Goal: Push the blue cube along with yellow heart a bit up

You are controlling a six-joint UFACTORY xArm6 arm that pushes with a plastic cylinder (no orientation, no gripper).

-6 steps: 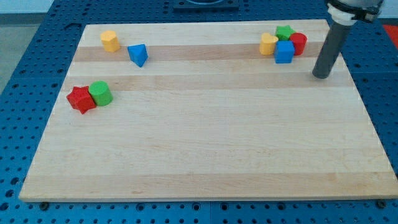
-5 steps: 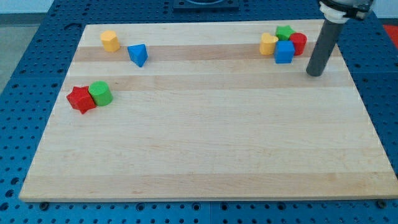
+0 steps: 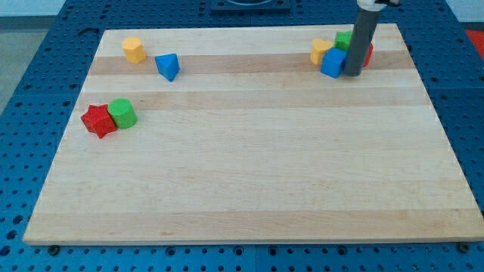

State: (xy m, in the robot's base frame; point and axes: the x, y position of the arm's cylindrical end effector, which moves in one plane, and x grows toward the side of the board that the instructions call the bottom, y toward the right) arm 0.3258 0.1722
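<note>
The blue cube (image 3: 332, 63) sits near the board's top right, touching the yellow heart (image 3: 321, 51) at its upper left. My tip (image 3: 352, 74) stands against the cube's right side, and the rod covers part of the cluster. A green block (image 3: 343, 39) and a red block (image 3: 367, 53) sit just behind the rod, partly hidden.
A yellow block (image 3: 134, 49) and a blue wedge-like block (image 3: 168, 66) lie at the top left. A red star-like block (image 3: 97, 120) touches a green cylinder (image 3: 122, 113) at the left. The wooden board (image 3: 249, 174) has its top edge close above the cluster.
My tip moved left from the board's right side up to the blue cube. The blue cube and yellow heart shifted slightly left.
</note>
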